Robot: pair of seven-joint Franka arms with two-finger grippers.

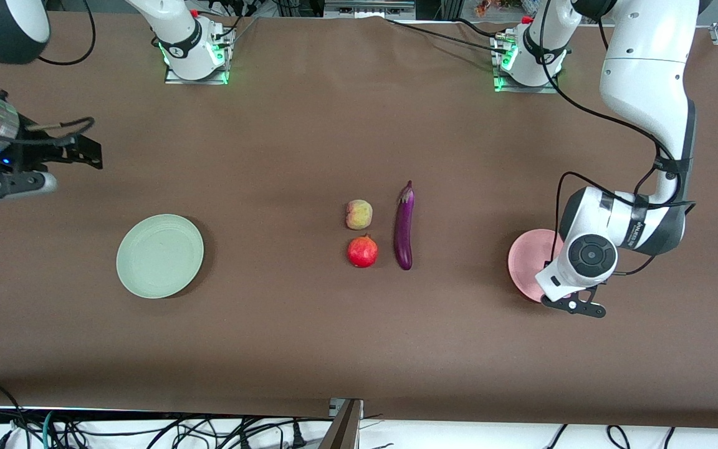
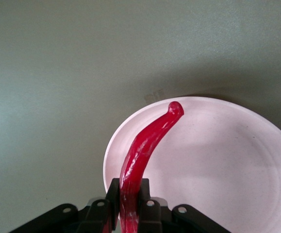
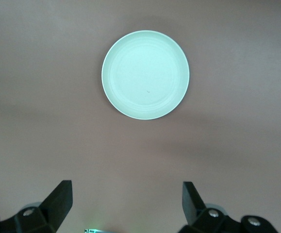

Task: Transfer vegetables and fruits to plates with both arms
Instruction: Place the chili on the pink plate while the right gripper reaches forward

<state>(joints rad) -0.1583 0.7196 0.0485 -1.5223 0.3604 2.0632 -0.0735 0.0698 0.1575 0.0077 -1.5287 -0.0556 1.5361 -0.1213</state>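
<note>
Left gripper [image 2: 129,213] – fingers clamped on red chili [image 2: 142,150], over pink plate [image 1: 524,262], right of frame. Right gripper [image 3: 125,206] – fingers wide apart, holding nothing, upper left, moving. Green plate [image 1: 159,255] lower left. Eggplant [image 1: 404,227], yellowish fruit [image 1: 359,214], red fruit [image 1: 363,251] – centre of table [image 1: 309,337].

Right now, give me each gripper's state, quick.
Left gripper: shut on the chili, over the pink plate.
Right gripper: open, empty, moving above the table near the green plate.
</note>
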